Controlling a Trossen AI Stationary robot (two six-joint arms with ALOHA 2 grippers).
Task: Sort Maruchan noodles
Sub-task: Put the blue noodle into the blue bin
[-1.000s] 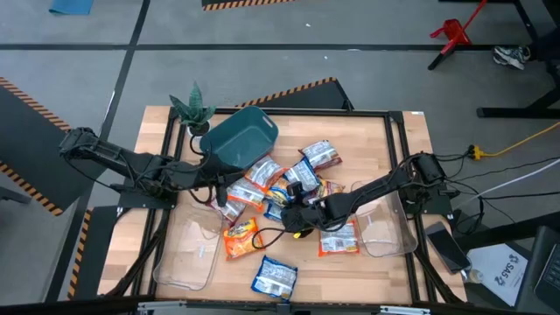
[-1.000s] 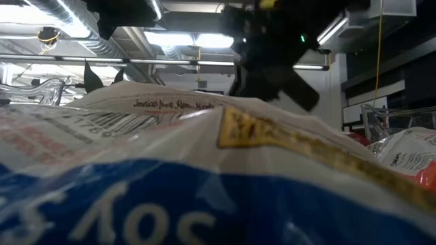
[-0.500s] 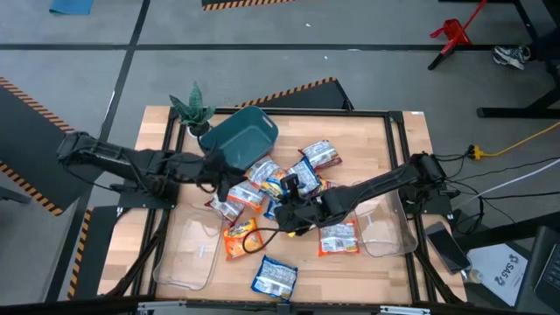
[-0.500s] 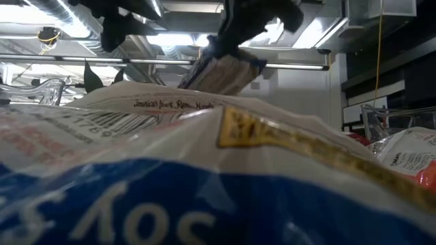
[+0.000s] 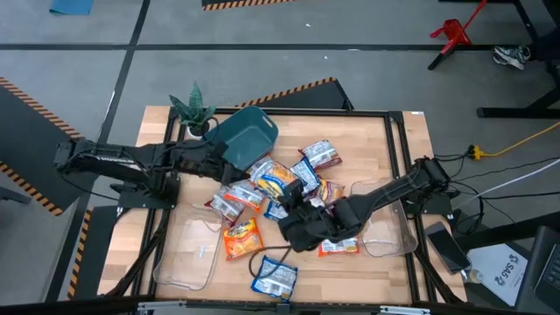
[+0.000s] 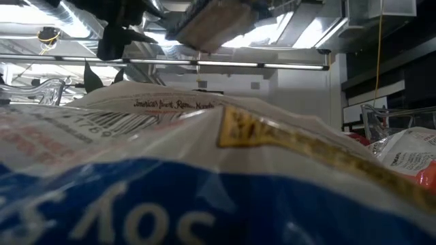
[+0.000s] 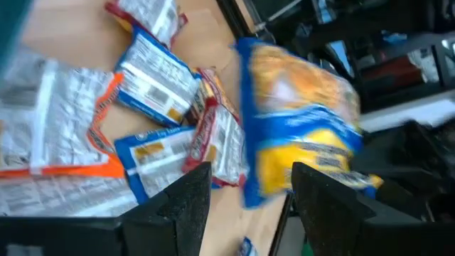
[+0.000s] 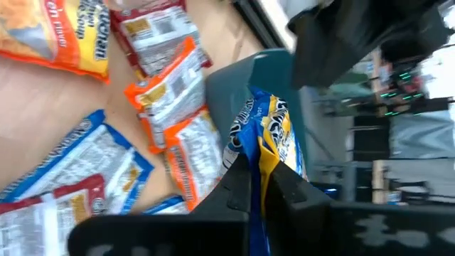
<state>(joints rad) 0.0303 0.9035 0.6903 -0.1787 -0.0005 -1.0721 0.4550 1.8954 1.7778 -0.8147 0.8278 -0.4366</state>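
Maruchan packets lie in a loose pile at the table's middle. An orange one, a blue-white one and a red-white one lie nearer the front. My right gripper is shut on a blue-and-yellow packet, raised over the pile. That packet also shows in the left wrist view and at the top of the low view. My left gripper is open and holds nothing. It hovers by the teal bin, left of the pile. My right gripper pinches the blue-and-yellow packet between its two fingers by one crumpled end. It comes at it from the near right. The packet is lifted clear of the pile and stands out beyond the fingertips, tilted.
A clear tray sits at the near left and another at the near right, under my right arm. A small green plant stands at the far left corner. A blue-white packet fills most of the low view.
My right gripper took hold of the blue-and-yellow packet in the pile and raised it clear, drifting slightly toward the table's left. My left gripper opened wider and stayed in place by the teal bin.
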